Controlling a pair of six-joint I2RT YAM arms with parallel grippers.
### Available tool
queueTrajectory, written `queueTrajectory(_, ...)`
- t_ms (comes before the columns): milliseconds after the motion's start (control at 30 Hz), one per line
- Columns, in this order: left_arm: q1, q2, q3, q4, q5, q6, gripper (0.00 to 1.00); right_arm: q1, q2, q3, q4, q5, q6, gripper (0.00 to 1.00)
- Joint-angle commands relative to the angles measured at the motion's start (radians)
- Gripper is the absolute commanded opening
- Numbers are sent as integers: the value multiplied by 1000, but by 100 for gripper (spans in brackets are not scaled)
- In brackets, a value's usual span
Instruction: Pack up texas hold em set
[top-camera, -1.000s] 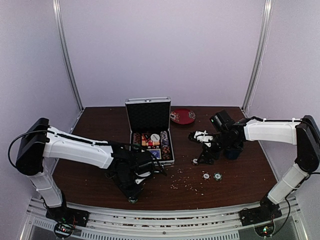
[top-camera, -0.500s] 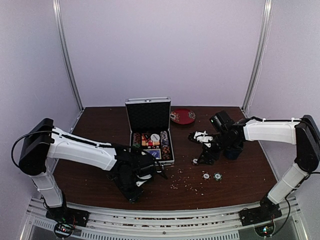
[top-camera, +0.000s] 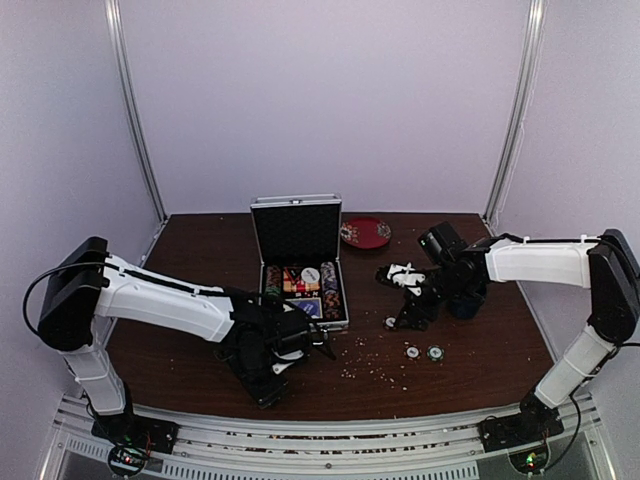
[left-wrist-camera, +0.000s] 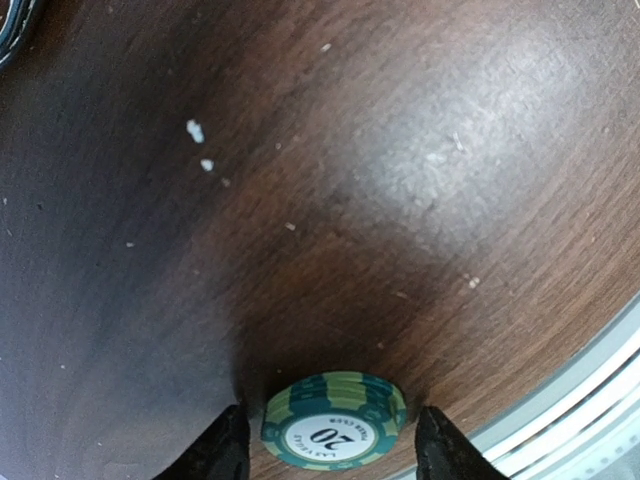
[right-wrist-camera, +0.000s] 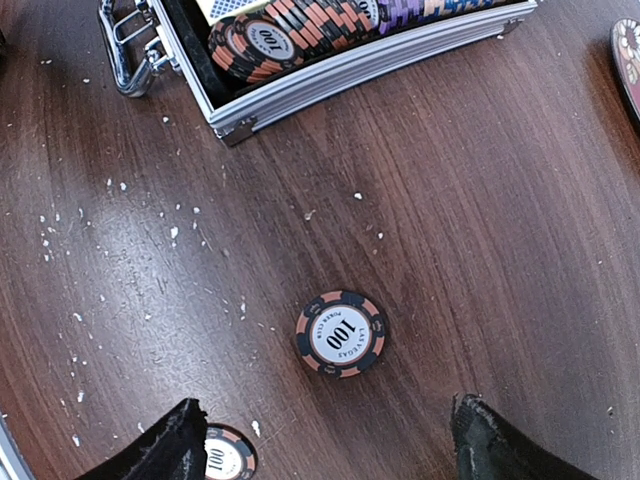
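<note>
The silver case (top-camera: 299, 262) stands open at mid-table, its lid upright, with chip rows and cards inside (right-wrist-camera: 300, 25). A small stack of green "20" chips (left-wrist-camera: 335, 420) lies near the table's front edge. My left gripper (left-wrist-camera: 332, 447) is open around it, with a narrow gap on each side. In the top view the left gripper (top-camera: 268, 393) points down near the front edge. A black-and-orange "100" chip (right-wrist-camera: 341, 333) lies flat below my open right gripper (right-wrist-camera: 328, 438). Another "100" chip (right-wrist-camera: 226, 457) sits by its left finger.
A red plate (top-camera: 365, 232) lies behind the case, and a dark blue mug (top-camera: 466, 302) stands behind the right arm. Two loose chips (top-camera: 411, 352) (top-camera: 435, 352) lie right of centre. Pale crumbs dot the wood. The case handle (right-wrist-camera: 125, 50) faces the front, and the metal rail (left-wrist-camera: 590, 400) runs beside the green chips.
The left arm has shifted a little toward the right near the front edge, and its jaws have spread wider. The right arm has not moved.
</note>
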Motion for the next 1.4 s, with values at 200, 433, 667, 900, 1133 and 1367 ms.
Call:
queueTrajectory(200,-10,32,14,-16,-25,-4,54,12,10,19,-17,-2,-4,84)
queueTrajectory(433,-23,57,14,-25,-20,1,50,15,17,22,-21,-2,-6,84)
queueTrajectory(667,-24,61,12,-27,-3,10,39,19,19,22,-23,-2,-7,85)
queueTrajectory(900,-24,55,22,-30,-9,18,30,19,18,24,-26,-3,-7,84)
queueTrajectory(1133,-24,2,82,-51,-68,9,24,20,15,23,-28,-2,-8,84)
queueTrajectory(1367,-20,-45,161,-64,-171,4,24,19,10,22,-27,2,-8,84)
